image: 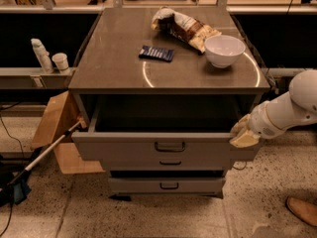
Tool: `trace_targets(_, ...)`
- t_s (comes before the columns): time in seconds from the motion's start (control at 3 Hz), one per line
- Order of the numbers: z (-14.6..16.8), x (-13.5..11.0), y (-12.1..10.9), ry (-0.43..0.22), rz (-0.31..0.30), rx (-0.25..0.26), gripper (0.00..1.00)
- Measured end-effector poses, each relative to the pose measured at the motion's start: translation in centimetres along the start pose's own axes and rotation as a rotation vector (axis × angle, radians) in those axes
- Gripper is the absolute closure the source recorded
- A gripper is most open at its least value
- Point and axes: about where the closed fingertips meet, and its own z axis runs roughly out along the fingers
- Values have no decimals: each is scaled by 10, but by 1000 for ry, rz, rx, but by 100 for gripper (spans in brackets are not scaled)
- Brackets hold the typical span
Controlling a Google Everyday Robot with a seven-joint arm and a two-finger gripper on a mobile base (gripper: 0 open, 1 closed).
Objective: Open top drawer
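The top drawer [124, 148] is pulled well out of the grey cabinet. Its wide front panel has a small dark loop handle [170, 146] at the centre, and its inside is dark. My gripper [241, 134] is at the right end of the drawer's front panel, touching its top right corner. The white arm [287, 108] reaches in from the right. Two shorter drawer fronts, the middle one [170, 162] and the bottom one [169, 185], sit below it.
On the cabinet top [114, 68] lie a dark blue packet [156, 53], a chip bag [184, 27] and a white bowl [224, 50]. A cardboard box [57, 123] and a stick [44, 152] are at the left. A shoe [302, 210] is at the bottom right.
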Motion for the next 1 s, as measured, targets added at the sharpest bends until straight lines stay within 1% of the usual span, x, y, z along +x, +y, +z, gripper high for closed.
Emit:
trace_targets(0.33,-4,-1,11,7,11,28,81)
trace_targets(0.67,-4,0,11,7,11,28,58)
trace_targets(1.0,-9,-4,15,13,16,51,34)
